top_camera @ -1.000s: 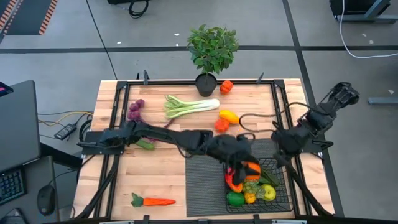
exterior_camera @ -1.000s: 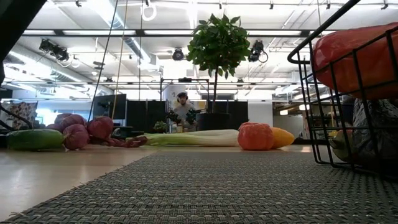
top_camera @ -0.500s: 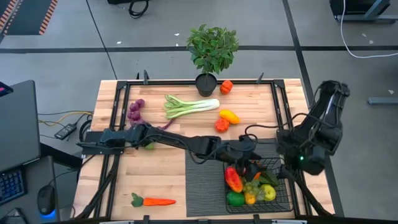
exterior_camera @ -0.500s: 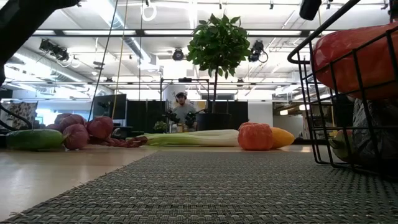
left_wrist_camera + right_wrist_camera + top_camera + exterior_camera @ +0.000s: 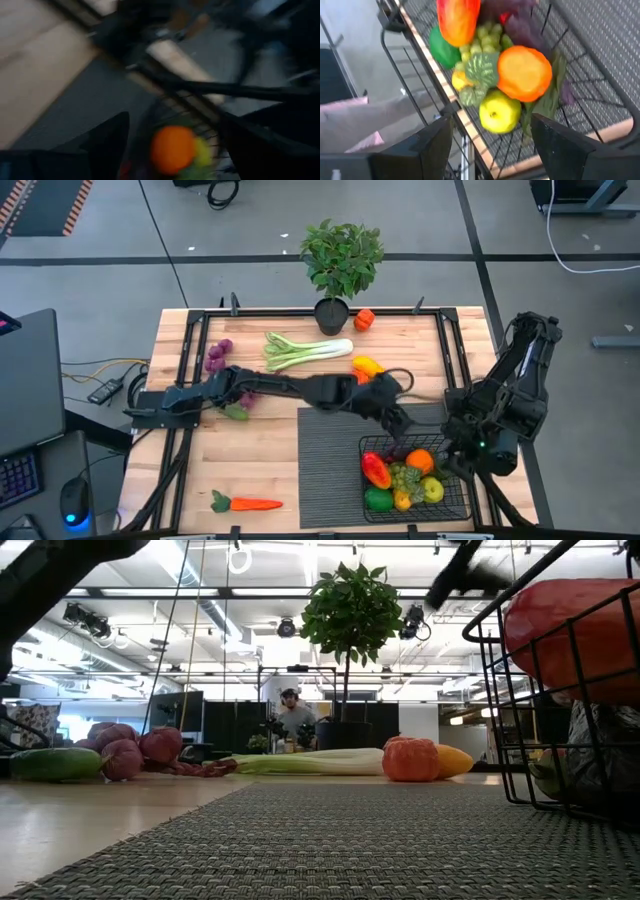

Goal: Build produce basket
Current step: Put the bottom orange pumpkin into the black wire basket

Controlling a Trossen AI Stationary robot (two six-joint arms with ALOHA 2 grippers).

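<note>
The black wire basket (image 5: 452, 510) stands on the dark ribbed mat (image 5: 330, 470) at the near right. It holds an orange fruit (image 5: 420, 461), a red-yellow pepper (image 5: 376, 470), green grapes, a green pepper and a yellow-green apple (image 5: 499, 114). My left gripper (image 5: 403, 430) hovers open above the basket's far left corner; its blurred wrist view shows the orange fruit (image 5: 172, 150) beyond the fingers, clear of them. My right gripper (image 5: 465, 450) hangs open over the basket's right side, looking down on the produce (image 5: 524, 72).
Loose on the wood lie a leek (image 5: 305, 350), a yellow pepper (image 5: 368, 365), a red vegetable (image 5: 364, 318), purple pieces (image 5: 217, 356), a cucumber (image 5: 236, 412) and a carrot (image 5: 248, 503). A potted plant (image 5: 342, 265) stands at the far edge.
My left gripper has let go of the orange fruit, which now lies in the basket on the other produce, and has drawn a little toward the far edge. My right arm has swung from the table's right edge toward the near edge, over the basket's right side.
</note>
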